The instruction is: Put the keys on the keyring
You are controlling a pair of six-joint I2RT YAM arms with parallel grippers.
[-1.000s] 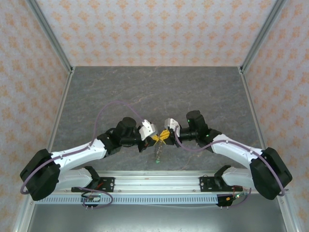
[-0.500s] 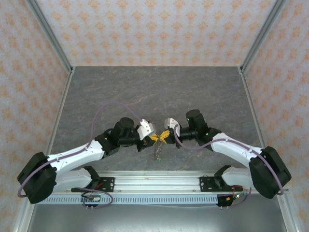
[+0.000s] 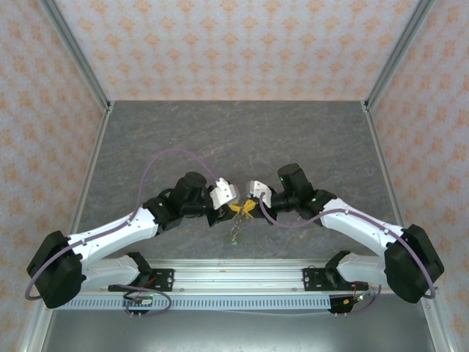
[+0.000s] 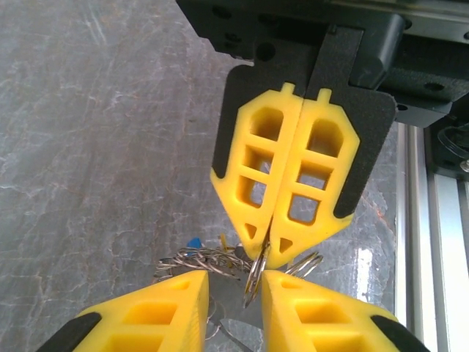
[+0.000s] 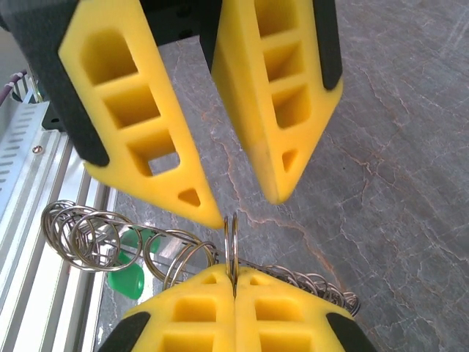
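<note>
Yellow finger pads of the right gripper are pressed flat together with no gap. Their tips pinch one upright steel ring of the keyring. From the right wrist, that ring stands edge-on in the seam of the closed pads, with its upper part rising clear of them.

The left gripper faces the right gripper tip to tip. Its jaws are partly open, with a clear gap between the pads, and it holds nothing. The pinched ring lies in this gap, closer to one pad. Whether it touches that pad cannot be determined.

The keyring appears as a thin wire strung with many small steel rings. It runs sideways behind the right gripper's tips and is raised off the table. One end bunches into a coil of overlapping rings.

The keys hang below the point where the two grippers meet:
- A green head shows beneath the coiled end.
- A blue head shows just behind the ring cluster.
- The blades are too small and too hidden to count.

From above, both arms reach inward over the near part of the grey marbled table, just ahead of the aluminium rail. Left gripper and right gripper meet near the centreline.
</note>
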